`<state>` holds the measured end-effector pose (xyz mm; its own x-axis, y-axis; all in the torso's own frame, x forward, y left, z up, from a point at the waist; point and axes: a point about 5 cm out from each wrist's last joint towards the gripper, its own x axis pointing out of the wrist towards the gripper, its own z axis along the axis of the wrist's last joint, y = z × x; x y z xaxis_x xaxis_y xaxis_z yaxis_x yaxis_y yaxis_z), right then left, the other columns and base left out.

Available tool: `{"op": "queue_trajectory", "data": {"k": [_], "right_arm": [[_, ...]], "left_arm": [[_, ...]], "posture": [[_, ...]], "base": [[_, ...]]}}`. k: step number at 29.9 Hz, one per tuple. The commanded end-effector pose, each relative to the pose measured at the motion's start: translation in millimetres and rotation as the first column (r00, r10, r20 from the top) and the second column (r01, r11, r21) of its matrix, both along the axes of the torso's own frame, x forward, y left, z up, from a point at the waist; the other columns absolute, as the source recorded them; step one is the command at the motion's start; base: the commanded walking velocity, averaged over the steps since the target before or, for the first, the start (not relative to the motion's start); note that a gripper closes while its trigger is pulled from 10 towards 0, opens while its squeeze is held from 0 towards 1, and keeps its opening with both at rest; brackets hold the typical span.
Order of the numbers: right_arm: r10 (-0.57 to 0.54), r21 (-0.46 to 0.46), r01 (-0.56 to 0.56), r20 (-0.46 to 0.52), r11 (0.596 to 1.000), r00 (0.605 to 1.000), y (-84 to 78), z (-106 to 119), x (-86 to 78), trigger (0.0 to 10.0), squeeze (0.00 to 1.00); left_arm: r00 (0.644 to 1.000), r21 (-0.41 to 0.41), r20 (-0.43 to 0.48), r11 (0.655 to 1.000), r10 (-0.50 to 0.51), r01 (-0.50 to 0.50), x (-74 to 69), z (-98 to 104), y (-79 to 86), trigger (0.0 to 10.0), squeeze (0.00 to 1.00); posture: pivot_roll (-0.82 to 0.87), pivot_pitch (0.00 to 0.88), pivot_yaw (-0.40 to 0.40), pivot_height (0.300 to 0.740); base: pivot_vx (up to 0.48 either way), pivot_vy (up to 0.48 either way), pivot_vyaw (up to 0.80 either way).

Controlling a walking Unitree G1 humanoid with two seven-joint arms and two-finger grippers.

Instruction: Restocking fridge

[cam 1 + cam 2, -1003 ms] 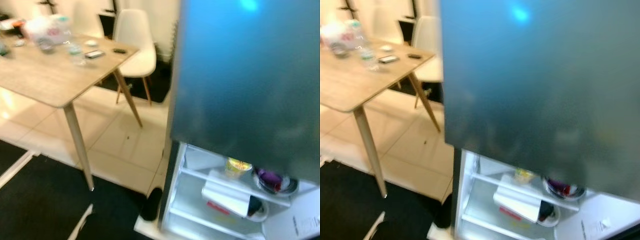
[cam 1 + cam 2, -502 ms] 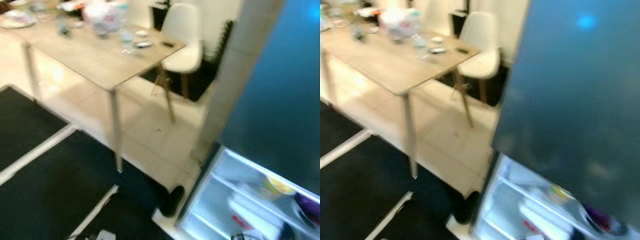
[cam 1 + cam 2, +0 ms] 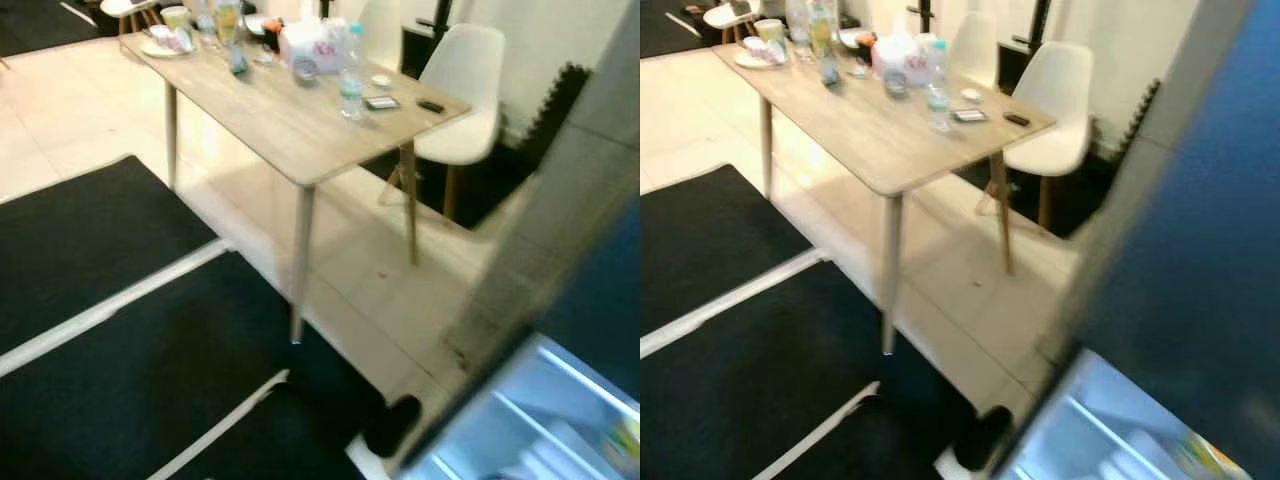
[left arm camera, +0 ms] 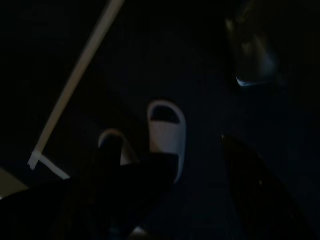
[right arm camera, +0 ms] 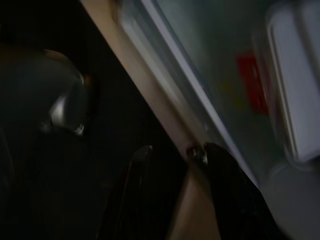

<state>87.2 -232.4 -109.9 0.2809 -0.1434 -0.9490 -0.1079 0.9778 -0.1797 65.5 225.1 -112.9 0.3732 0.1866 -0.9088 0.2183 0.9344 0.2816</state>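
Since the items to restock, perhaps bottles, stand on the far wooden table [image 3: 870, 125] while the open fridge [image 3: 1140, 440] glows near right, the robot should walk there steadily, the right gripper [image 5: 172, 192] empty with fingers apart, the left gripper's state unclear.

A wooden table [image 3: 880, 130] stands on pale tile, carrying a water bottle [image 3: 938, 98], cups and, as far as the blur allows, a tissue pack [image 3: 902, 57]. A white chair [image 3: 1052, 112] sits behind it. Black mats [image 3: 750, 380] cover the near floor. The open fridge [image 3: 1180, 300] occupies the right, its lit shelves [image 3: 1110, 440] at the bottom.
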Motion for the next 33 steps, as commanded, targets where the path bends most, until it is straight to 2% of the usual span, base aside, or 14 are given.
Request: {"op": "queue_trajectory", "data": {"k": [1, 33], "right_arm": [[-0.017, -0.022, 0.016, -0.008, 1.0, 1.0, -8.7, 1.0, -5.5, 10.0, 0.0], [-0.026, -0.018, 0.026, -0.005, 0.999, 1.0, -7.5, 0.8, -4.9, 10.0, 0.0]], "left_arm": [[1.0, -0.014, 0.003, 1.0, 0.0, 0.0, -0.1, -0.9, -4.7, 10.0, 0.0], [1.0, -0.01, 0.0, 1.0, -0.01, 0.01, 0.9, -0.6, -3.6, 10.0, 0.0]], "posture": [[-0.05, 0.005, -0.105, 0.74], [-0.06, 0.014, -0.1, 0.74]], "base": [[0.0, 0.0, 0.8], [0.0, 0.0, 0.8]]}}
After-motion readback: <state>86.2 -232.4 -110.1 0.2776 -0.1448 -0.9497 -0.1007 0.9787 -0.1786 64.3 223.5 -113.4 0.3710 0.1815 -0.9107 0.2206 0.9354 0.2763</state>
